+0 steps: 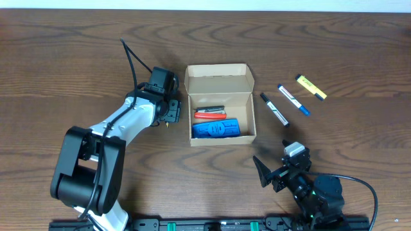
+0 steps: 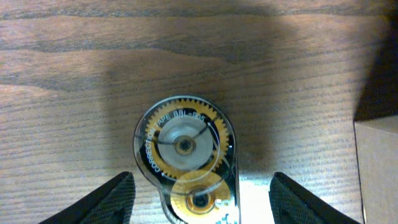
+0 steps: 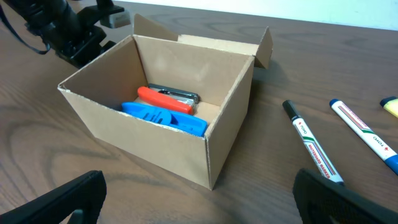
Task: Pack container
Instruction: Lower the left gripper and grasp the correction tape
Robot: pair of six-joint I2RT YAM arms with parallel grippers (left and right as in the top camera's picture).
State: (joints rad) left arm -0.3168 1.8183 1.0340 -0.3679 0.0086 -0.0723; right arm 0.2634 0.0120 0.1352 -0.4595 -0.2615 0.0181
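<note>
Left claw (image 2: pixel 200 186) hangs released over the desk (image 2: pixel 62 74), fingers either side of a correction tape dispenser (image 2: pixel 185 146) (not touching it). The cardboard container (image 1: pixel 218 78) sits just to its right, lid open. Right claw (image 3: pixel 199 196) gapes wide and empty, with the container ahead-left and a black marker (image 3: pixel 311 149) ahead-right.

Clear correction tape dispenser (image 2: pixel 186 158) on the table (image 2: pixel 62 93), with curved print reading "CORRECTION TAPE", then a short code too blurred to read. The black-capped marker (image 3: pixel 311 146) and blue-capped marker (image 3: pixel 364 134) bear small red print, illegible.
</note>
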